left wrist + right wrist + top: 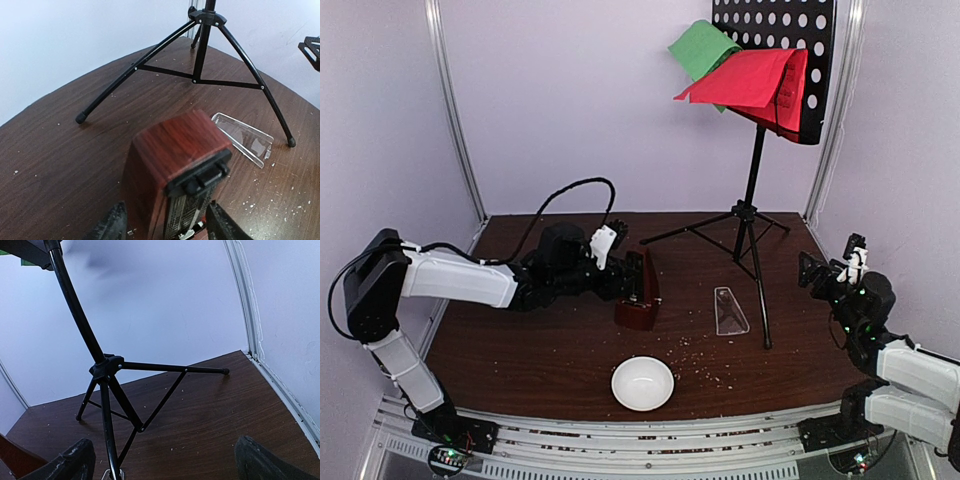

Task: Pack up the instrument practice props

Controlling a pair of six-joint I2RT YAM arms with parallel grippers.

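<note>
Straddling the metronome [175, 145] at mid-table, the left gripper [618, 275] has one finger at each side; whether they press it cannot be told. The scale on its face is too blurred to read. Its clear cover [729, 312] lies beside a leg of the music stand [752, 200], which carries the red sheet [750, 80] and the green sheet [700, 45]. The right gripper [832, 265] hovers with fingers wide apart.

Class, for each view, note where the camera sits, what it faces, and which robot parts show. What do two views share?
Top external: above and behind the bases, facing down over the table; the left arm and right arm show.
Left wrist: on the left arm, facing the metronome; left fingers show.
Right wrist: on the right arm, facing the music stand legs; right fingers show.
Shared: both wrist views show the stand's tripod.
</note>
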